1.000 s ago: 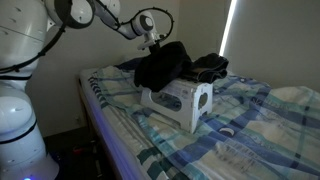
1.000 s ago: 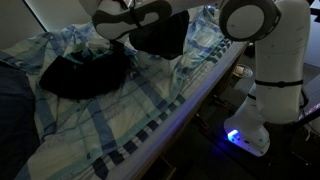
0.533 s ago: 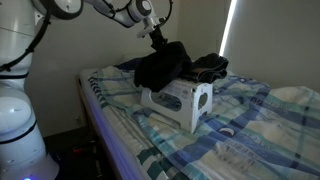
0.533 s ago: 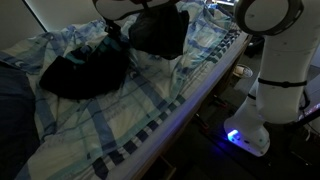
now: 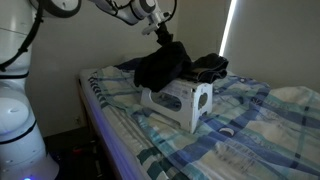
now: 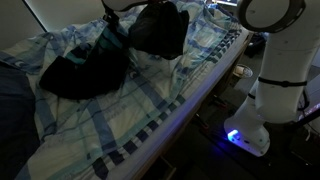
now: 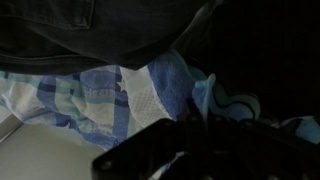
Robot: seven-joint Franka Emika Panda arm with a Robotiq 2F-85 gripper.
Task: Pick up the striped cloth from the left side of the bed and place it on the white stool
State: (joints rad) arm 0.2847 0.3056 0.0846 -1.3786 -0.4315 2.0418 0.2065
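Observation:
The striped cloth (image 5: 163, 66) looks dark blue and hangs bunched from my gripper (image 5: 163, 39). Its lower folds lie on the bed beside the white stool (image 5: 186, 106). The stool stands on the bed (image 5: 245, 135) with its plaid sheet. In an exterior view the cloth (image 6: 160, 30) hangs above the bed (image 6: 110, 120) and a black garment hides the stool. The gripper is shut on the cloth's top. In the wrist view dark fabric (image 7: 90, 30) fills the top, plaid sheet (image 7: 100, 100) lies below, and the fingers (image 7: 185, 145) are a dark shape.
A black garment (image 5: 212, 68) lies on the bed behind the stool; it also shows in an exterior view (image 6: 85, 72). The robot's white base (image 5: 20, 120) stands beside the bed's edge, as the other view shows (image 6: 272, 90). A bright window strip (image 5: 228, 30) is behind.
The gripper has risen and shifted slightly along the bed, pulling the cloth's top higher. The cloth's lower part stays on the bed.

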